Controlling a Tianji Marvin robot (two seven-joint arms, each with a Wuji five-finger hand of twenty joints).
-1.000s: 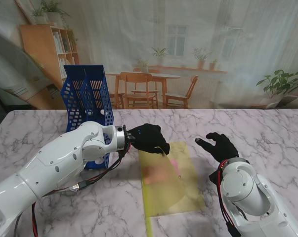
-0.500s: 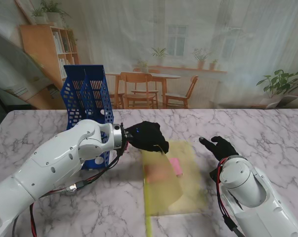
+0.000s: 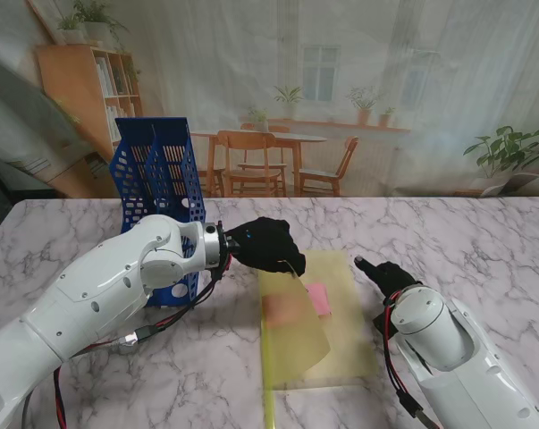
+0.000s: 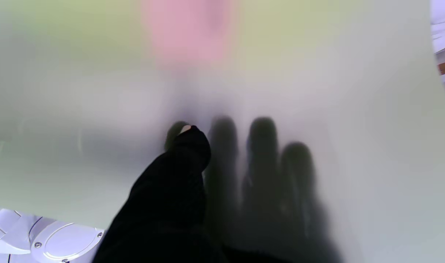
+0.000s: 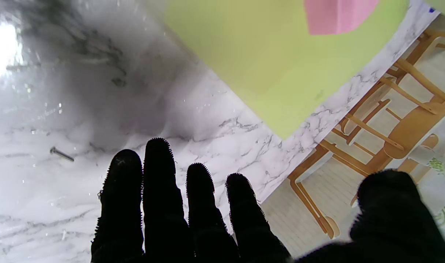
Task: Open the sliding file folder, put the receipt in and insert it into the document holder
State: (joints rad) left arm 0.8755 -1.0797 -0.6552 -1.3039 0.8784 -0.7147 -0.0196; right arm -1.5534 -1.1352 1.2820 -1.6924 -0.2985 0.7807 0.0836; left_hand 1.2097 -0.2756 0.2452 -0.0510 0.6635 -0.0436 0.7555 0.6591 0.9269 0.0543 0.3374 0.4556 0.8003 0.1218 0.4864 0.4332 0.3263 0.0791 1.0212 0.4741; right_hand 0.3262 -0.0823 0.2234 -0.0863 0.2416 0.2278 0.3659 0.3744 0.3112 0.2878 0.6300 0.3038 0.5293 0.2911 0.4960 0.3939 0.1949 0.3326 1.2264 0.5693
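A yellow-green translucent file folder (image 3: 341, 317) lies on the marble table in front of me. My left hand (image 3: 265, 246) pinches its top cover (image 3: 291, 326) at the far corner and holds it lifted and curled. In the left wrist view the thumb (image 4: 187, 146) presses the frosted sheet (image 4: 354, 109) with the other fingers behind it. A pink receipt (image 3: 318, 298) lies on the folder's lower leaf, seen also in the right wrist view as a pink receipt (image 5: 335, 14). My right hand (image 3: 383, 275) hovers open beside the folder's right edge, fingers (image 5: 158, 164) spread over bare marble. The blue document holder (image 3: 157, 192) stands at the far left.
A small metal screw (image 5: 61, 154) lies on the marble near my right hand. The table's far edge (image 3: 430, 198) meets a printed backdrop of chairs and a window. My left forearm (image 3: 108, 286) stretches across the table's left side in front of the holder.
My right hand has lowered beside the folder. My left hand has raised the cover a little more, and the pink receipt now shows uncovered.
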